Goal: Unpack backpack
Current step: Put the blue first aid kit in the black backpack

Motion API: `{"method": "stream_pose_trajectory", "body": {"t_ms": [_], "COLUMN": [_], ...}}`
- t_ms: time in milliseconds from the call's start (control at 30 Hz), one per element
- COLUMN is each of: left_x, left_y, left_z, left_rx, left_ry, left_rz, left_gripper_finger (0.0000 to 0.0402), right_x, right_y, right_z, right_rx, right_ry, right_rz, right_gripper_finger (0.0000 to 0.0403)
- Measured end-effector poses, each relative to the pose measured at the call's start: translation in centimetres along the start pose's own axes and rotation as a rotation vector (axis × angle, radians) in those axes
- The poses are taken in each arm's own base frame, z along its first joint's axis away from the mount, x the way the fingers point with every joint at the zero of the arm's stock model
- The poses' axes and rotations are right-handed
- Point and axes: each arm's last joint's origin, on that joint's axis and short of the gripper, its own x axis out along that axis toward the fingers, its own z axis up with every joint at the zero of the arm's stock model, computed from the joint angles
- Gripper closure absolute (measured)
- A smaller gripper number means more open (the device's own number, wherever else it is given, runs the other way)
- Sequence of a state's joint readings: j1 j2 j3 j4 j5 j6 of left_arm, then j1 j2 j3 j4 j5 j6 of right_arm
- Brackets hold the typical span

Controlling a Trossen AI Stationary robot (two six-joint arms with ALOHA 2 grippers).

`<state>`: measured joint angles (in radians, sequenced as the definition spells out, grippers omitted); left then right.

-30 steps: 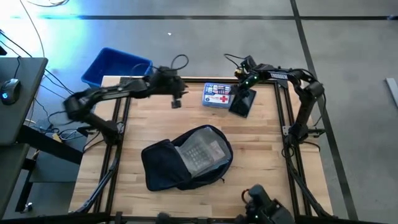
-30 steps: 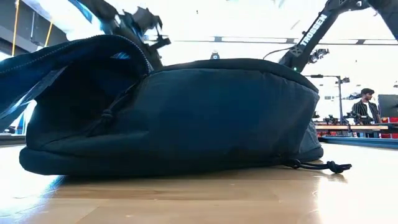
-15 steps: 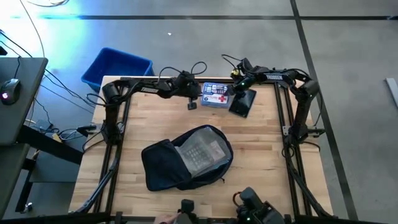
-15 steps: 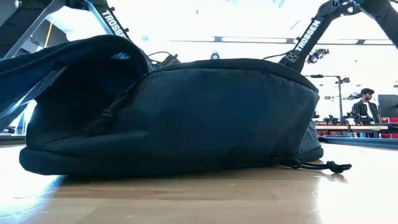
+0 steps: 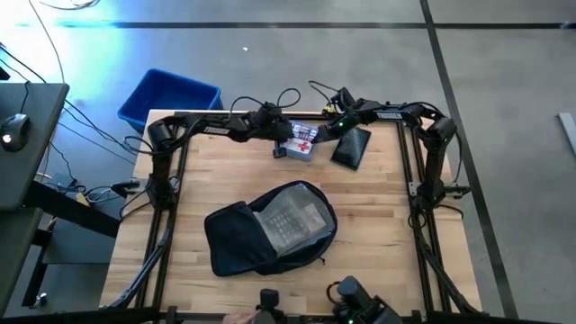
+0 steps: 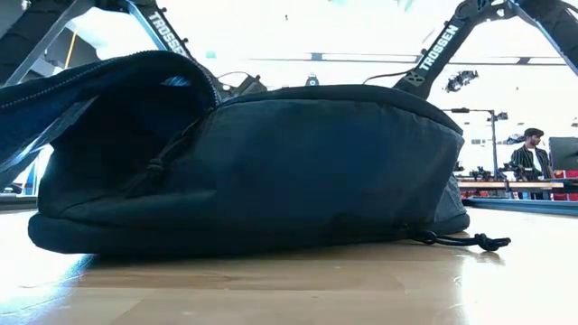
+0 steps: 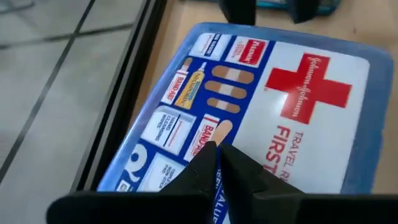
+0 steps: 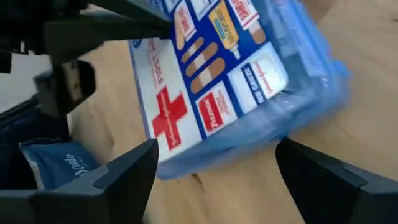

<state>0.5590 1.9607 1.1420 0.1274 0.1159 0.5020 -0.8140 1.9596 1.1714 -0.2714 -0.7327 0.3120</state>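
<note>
My left gripper is squeezed shut on the edge of the first aid kit. The kit sits at the table's 12 o'clock, and I hold one side up so it tips. I think I grabbed the thin edge because the box is flat and hard to lift any other way. My right gripper waits just at the kit's 3 o'clock with its fingers spread wide and nothing in them. I think it is ready to help.

The kit's lid has a big red cross. I can read "FIRST" and "TRAVEL" on it, and tiny writing inside the cross that looks like "Johnson & Johnson". There are little pictures of bandages too.

A flat black tablet lies at the kit's 3 o'clock. The backpack lies open nearer the table's 6 o'clock, well apart from my grippers. Something pale shows inside it, so I think there is more to take out. My arms say "TROSSEN".
</note>
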Motion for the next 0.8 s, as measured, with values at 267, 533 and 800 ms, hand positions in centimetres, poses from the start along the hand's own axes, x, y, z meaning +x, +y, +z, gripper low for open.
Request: {"method": "stream_pose_trajectory", "body": {"t_ms": [267,533,800], "left_x": [-5.4,-3.6,0.0], "left_y": [1.6,5.4,4.2], "left_z": [1.5,-4.4,-4.9], "left_rx": [-0.013,-0.243,-0.284], "left_ry": [0.158,0.199,0.203], "left_rz": [0.180,-0.041,-0.205], "left_gripper_finger": [0.0401,0.0401,0.0402], "right_x": [-0.8,-1.4,0.7], "right_y": [-1.0,-0.5,-0.9], "right_z": [-0.1,1.5,2.9], "right_rx": [0.127,0.113,0.123], "right_ry": [-0.003,-0.081,0.031], "right_rz": [-0.065,-0.164,-0.217], "right_gripper_finger": [0.0096,0.0096,0.0096]}}
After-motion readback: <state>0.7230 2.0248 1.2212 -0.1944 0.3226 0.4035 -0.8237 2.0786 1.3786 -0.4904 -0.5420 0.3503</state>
